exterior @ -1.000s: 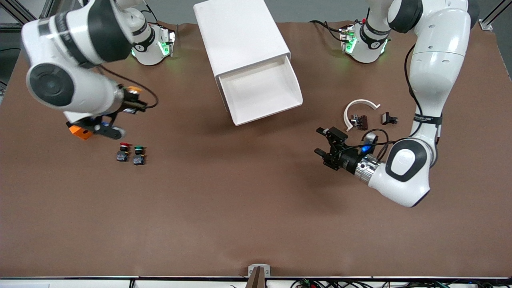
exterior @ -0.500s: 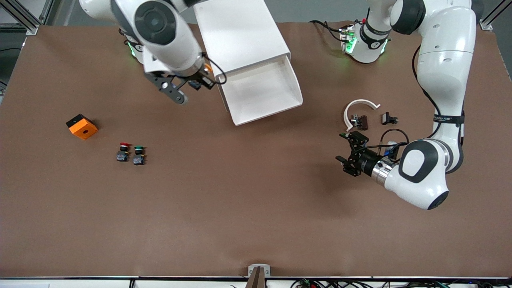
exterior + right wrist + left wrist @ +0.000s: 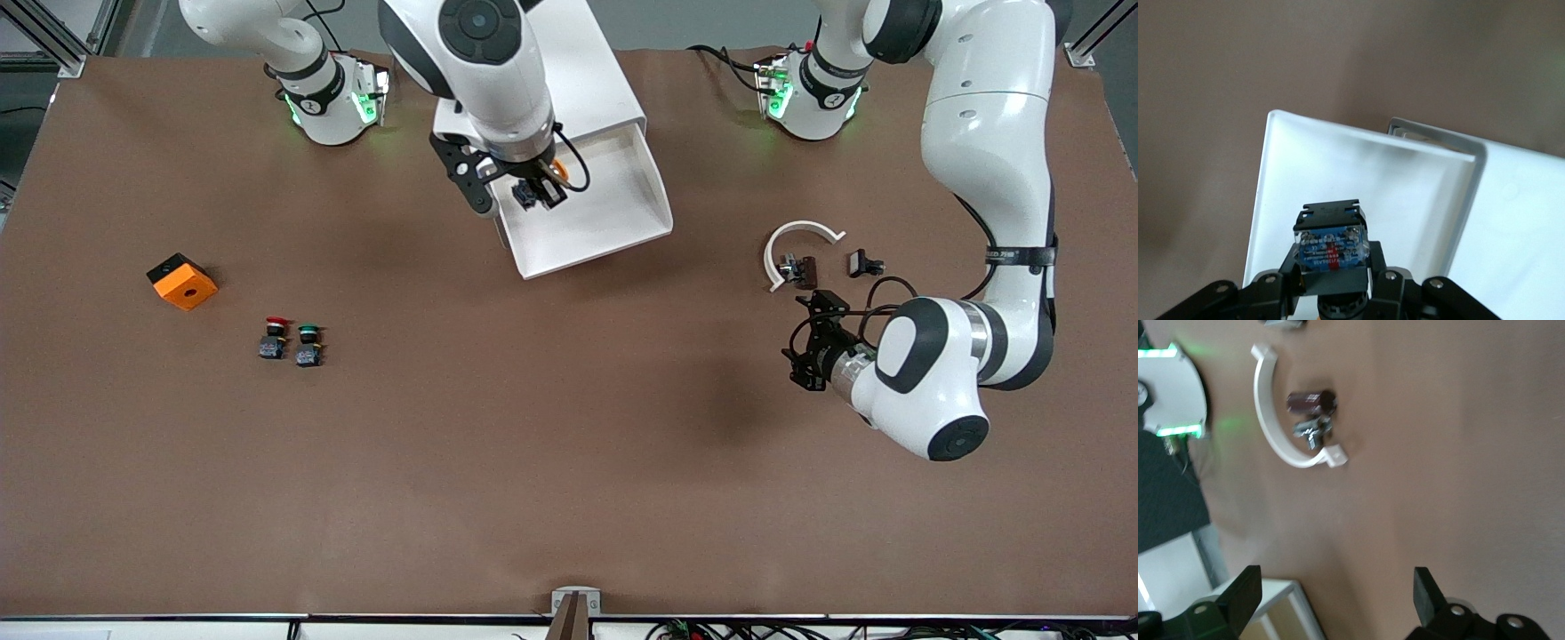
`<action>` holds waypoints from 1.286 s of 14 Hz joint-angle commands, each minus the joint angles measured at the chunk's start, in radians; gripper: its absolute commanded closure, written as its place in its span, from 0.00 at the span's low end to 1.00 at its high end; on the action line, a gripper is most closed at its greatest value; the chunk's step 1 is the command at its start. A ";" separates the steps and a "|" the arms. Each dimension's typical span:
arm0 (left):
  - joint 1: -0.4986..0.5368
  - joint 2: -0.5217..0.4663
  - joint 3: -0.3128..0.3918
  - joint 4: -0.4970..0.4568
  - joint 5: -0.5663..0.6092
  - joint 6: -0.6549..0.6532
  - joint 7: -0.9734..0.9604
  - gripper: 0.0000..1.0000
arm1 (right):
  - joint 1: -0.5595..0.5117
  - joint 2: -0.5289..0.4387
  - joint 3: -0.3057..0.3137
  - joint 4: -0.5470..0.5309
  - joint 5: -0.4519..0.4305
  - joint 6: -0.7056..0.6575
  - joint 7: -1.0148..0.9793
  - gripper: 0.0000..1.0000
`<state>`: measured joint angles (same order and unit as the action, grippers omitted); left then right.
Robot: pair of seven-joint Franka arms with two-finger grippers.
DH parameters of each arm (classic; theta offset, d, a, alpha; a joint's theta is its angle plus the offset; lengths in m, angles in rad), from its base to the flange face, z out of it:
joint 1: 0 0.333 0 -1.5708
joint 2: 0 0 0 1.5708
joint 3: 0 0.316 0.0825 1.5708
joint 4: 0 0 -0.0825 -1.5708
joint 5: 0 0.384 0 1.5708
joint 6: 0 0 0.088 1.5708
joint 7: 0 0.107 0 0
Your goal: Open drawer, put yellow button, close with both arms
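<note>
Right gripper [image 3: 532, 193] is pinched on the yellow button [image 3: 1331, 248], hanging over the open drawer [image 3: 622, 233] at the edge toward the right arm's end of the table, close to the cabinet [image 3: 569, 80] mouth. From the right wrist view I see the button's dark body with its blue terminal face clamped between the fingers [image 3: 1386, 280], white tray floor below it; the cap shows only as an orange sliver in the front view. Main risk as I read it: the drop point sits close to the tray's side wall, so a release from this height could bounce the button off the rim and onto the brown table [image 3: 569, 444]. It's small and blocky with a round cap, so I'd expect it to tumble or roll. Second risk: it lands hard against the cabinet opening and jams the tray on closing. I'd lower and move toward the tray centre before letting go. Left gripper [image 3: 811, 342] waits with fingers spread, well above the table near the white curved bracket [image 3: 798, 236] and small dark parts [image 3: 800, 269]; swinging it in for the two-arm push could sweep those. Red-capped button [image 3: 275, 338] and green-capped button [image 3: 308, 345] sit untouched near the orange block [image 3: 181, 281].
</note>
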<state>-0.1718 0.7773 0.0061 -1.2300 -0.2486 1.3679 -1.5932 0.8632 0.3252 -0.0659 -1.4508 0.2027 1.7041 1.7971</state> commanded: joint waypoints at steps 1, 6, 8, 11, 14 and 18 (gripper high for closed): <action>-0.069 -0.033 0.005 -0.009 0.098 0.066 0.022 0.00 | 0.022 0.037 -0.015 0.018 0.024 0.032 0.048 0.79; -0.089 -0.056 -0.032 -0.043 0.218 0.168 0.282 0.00 | 0.025 0.083 -0.017 0.010 0.049 0.072 0.053 0.79; -0.092 -0.091 -0.032 -0.084 0.215 0.169 0.460 0.00 | 0.025 0.100 -0.015 0.010 0.052 0.072 0.051 0.80; -0.095 -0.156 -0.035 -0.140 0.212 0.181 0.631 0.00 | 0.028 0.133 -0.015 0.012 0.084 0.072 0.050 0.80; -0.086 -0.237 -0.077 -0.221 0.209 0.235 0.725 0.00 | 0.045 0.147 -0.015 0.012 0.112 0.072 0.050 0.79; -0.086 -0.415 -0.129 -0.461 0.207 0.423 0.826 0.00 | 0.059 0.158 -0.015 0.010 0.113 0.071 0.050 0.62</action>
<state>-0.2670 0.5006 -0.0853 -1.5028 -0.0501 1.6887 -0.8111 0.9087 0.4776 -0.0701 -1.4513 0.2941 1.7766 1.8348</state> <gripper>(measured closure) 0.000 0.573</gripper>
